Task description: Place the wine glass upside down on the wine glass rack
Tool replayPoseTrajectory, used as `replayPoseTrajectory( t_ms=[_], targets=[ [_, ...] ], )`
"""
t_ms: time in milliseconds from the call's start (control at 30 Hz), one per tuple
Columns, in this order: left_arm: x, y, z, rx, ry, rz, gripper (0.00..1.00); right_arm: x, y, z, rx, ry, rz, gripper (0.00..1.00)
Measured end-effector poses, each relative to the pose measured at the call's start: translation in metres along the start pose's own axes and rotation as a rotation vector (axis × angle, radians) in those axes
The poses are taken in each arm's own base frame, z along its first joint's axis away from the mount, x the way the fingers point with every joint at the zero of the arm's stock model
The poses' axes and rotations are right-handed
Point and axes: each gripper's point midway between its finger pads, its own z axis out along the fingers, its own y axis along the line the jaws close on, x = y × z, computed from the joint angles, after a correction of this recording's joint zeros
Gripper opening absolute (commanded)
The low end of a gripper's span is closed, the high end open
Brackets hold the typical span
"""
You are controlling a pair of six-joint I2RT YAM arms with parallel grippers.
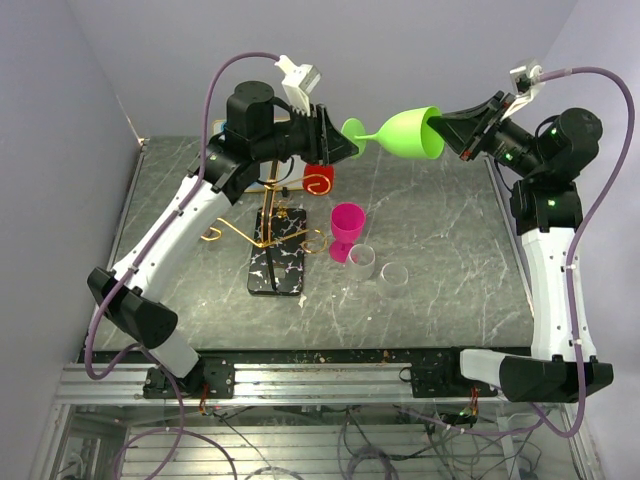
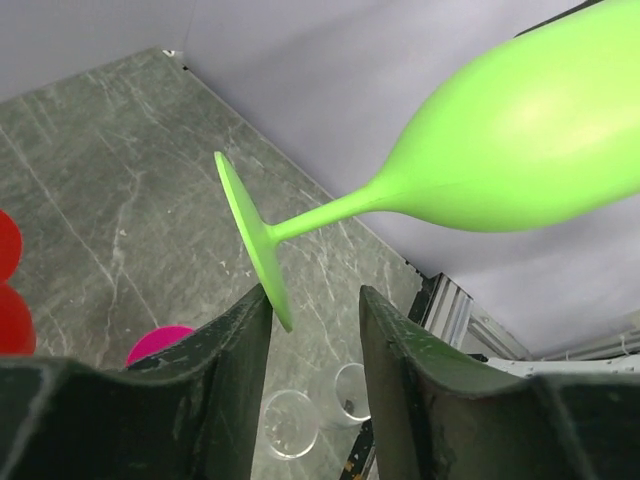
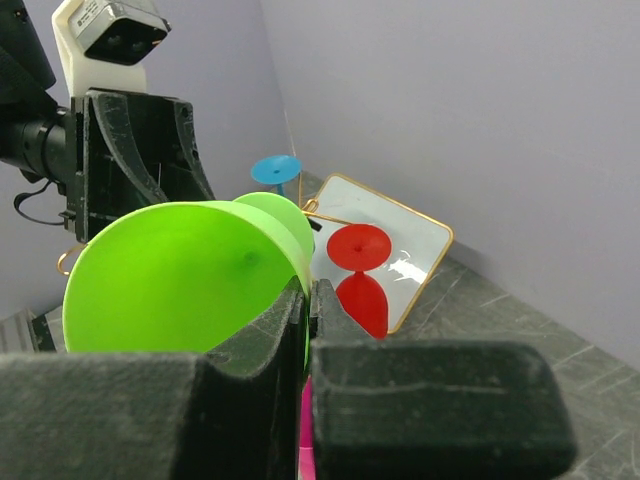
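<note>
Holds with the right gripper (image 1: pixel 438 128) the bowl rim of a lime-green plastic wine glass (image 1: pixel 405 133). Jaws pinched shut on the thin wall, one finger inside the bowl and one outside. Keeps it on its side up in the air, stem about level, round foot pointing away from that gripper and into the left gripper (image 1: pixel 350 145).

From the left wrist: foot disc of the wine glass (image 2: pixel 500 150) edge-on between the two black fingers (image 2: pixel 240 340). Right at the inner face of one, with a plain gap to the other. Jaws partly apart, not clamped on the foot; cannot tell whether touching.

Down on the grey marbled table (image 1: pixel 450 250), well below the left gripper and back toward that arm's base: thin gold wine glass rack with curled arms on a black white-veined base (image 1: pixel 277 262), well apart from the wine glass.

Below the gap between both grippers: a magenta plastic goblet (image 1: pixel 347 228), with two clear tumblers (image 1: pixel 362 260) just beside it.
</note>
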Motion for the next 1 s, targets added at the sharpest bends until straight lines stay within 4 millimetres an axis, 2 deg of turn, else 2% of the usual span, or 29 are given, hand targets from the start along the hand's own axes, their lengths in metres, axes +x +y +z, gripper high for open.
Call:
replayPoseTrajectory(
  t_ms=[133,467,633,767,900,1000],
  targets=[
    [0.0,0.002,0.001,-0.007,-0.002,-0.001,0.31,0.002,-0.001,0.0,0.003,0.003,0.004,0.0],
    [0.003,0.008,0.005,-0.023,0.003,-0.008,0.26,0.003,0.004,-0.002,-0.01,0.004,0.003,0.0],
    [0.003,0.008,0.005,-0.025,0.002,-0.015,0.08,0.005,0.005,-0.003,-0.015,0.007,0.007,0.0],
    [0.001,0.011,0.006,-0.044,-0.008,-0.024,0.07,0.006,0.008,-0.005,-0.018,0.008,0.001,0.0],
    [-0.001,0.013,0.005,-0.061,-0.018,-0.021,0.07,0.007,0.008,-0.006,-0.017,0.009,-0.009,0.25],
    [-0.006,0.015,0.0,-0.089,-0.036,0.0,0.07,0.008,0.009,-0.005,-0.019,0.013,-0.014,0.49]
  ],
)
